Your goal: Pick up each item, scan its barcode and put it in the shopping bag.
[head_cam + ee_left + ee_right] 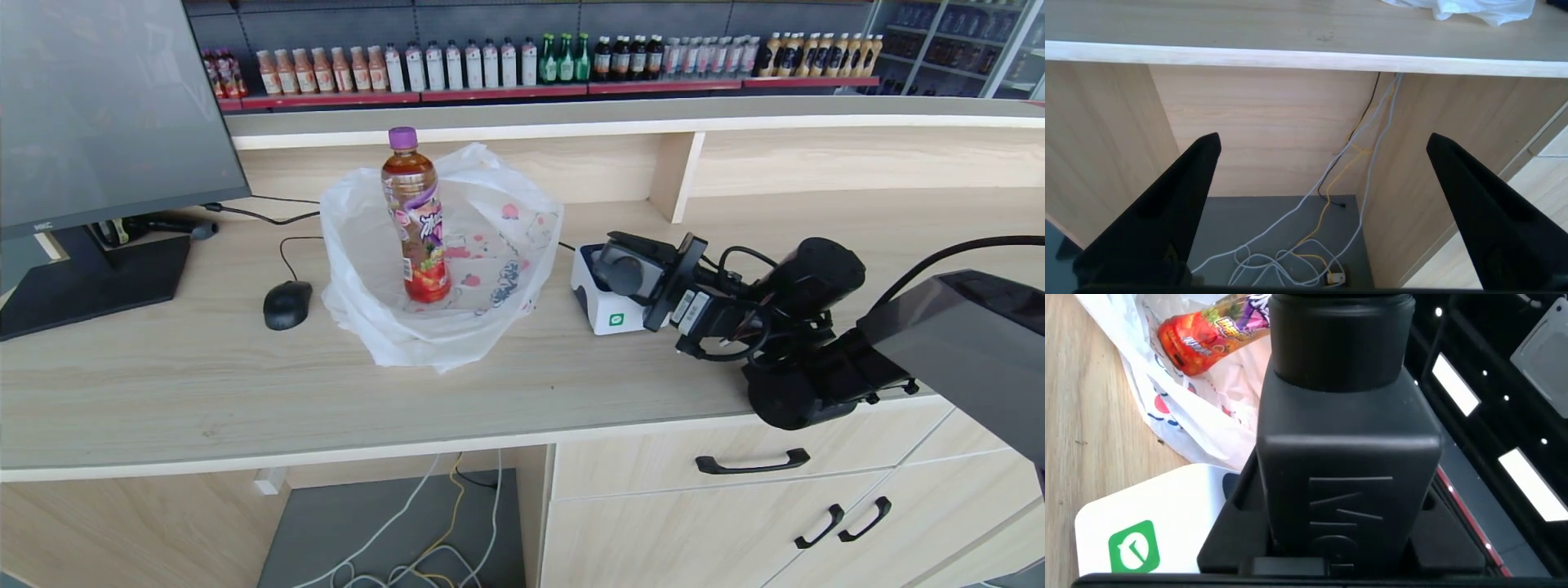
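**One bottle being kept upright in the shopping bag**

A bottle (416,220) with a purple cap is being seen standing upright inside the white shopping bag (498,245), which is lying open-mouthed on the wooden surface (204,384). The right gripper (653,273) is being held near the bag, directly at the white scanner (608,314). It is being held partly closed, and its wrist view is being blocked by a dark block (1339,457), possibly the scanner's head. The left gripper (1323,139) is being held spread wide, out past the front edge of the surface and facing the cables (1315,237) in the knee space. A black mouse (287,304) is being shown just beside the bag, with a monitor (106,106) farther to the left.
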Tool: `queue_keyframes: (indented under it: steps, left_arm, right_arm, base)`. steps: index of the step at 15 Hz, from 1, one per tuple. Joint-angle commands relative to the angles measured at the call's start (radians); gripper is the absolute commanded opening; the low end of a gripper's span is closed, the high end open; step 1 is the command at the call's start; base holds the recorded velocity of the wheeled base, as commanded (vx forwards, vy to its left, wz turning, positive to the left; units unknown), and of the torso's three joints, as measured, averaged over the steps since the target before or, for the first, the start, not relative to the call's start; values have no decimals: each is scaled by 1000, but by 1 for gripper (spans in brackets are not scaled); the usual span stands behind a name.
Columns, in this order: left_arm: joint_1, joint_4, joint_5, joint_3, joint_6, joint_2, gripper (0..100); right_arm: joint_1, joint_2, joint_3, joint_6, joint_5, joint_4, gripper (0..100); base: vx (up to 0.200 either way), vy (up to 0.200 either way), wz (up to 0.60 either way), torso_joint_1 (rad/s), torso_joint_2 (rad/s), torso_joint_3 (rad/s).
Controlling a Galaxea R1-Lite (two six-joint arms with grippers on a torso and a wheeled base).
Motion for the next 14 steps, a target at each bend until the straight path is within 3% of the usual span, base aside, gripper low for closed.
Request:
queue_keyframes:
  steps: [1,14]
  left_arm:
    - [0,0,0,0,0,0,100]
    - [0,0,0,0,0,0,100]
  right_arm:
    - [-8,0,0,1,0,2,0]
    - [-4,8,2,1,-10,2,0]
  base:
    - [0,0,0,0,0,0]
    - [0,0,0,0,0,0]
